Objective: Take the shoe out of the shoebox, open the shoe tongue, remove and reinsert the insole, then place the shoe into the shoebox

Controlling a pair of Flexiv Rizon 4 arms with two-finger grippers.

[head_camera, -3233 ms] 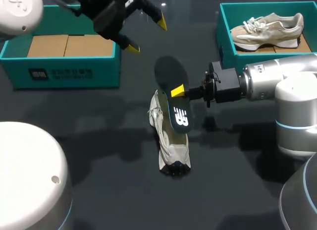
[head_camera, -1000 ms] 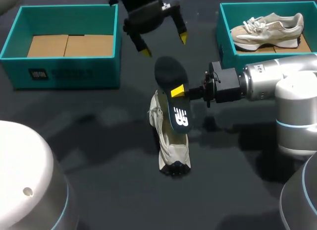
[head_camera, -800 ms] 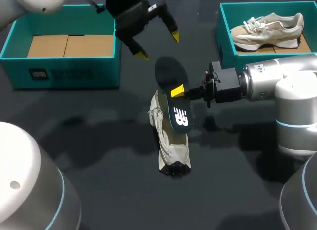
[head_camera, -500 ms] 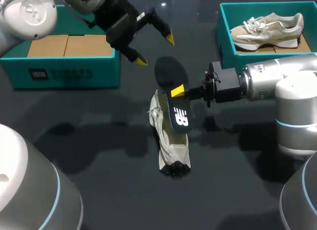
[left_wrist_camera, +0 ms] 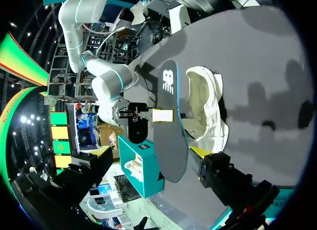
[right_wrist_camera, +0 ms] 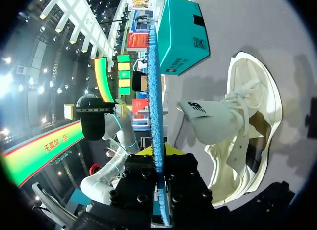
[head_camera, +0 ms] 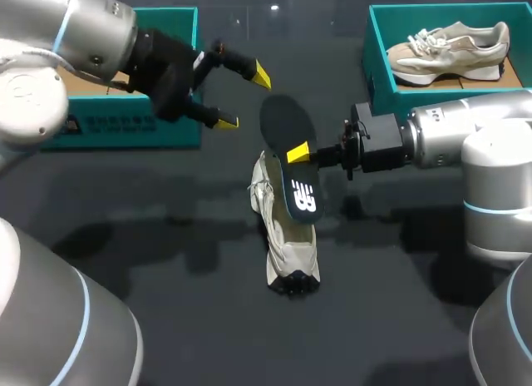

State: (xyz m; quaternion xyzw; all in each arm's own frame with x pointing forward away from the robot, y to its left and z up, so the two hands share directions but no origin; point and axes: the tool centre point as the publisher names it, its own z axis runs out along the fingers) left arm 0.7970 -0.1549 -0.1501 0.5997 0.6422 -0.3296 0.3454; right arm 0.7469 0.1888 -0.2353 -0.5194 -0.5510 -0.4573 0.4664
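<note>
Right gripper is clamped across the middle of the dark insole, its yellow fingers pressing both faces, and holds it tilted on its long axis just above the white shoe. The right wrist view shows the insole edge-on between the fingers, beside the shoe's open mouth and lifted tongue. That pose looks chosen to keep the insole lined up over the opening for sliding it back in. The shoe lies on the dark table near the middle, heel toward the near edge, apart from both boxes. Left gripper hovers just left of the insole's far end, fingers spread wide and holding nothing, probably placed to steady or guide that free end. Beyond it stands the left shoebox, with no shoe in what shows of it; the right shoebox at the far right holds a second shoe. Counted: two grippers, two shoeboxes, two shoes, one insole.
</note>
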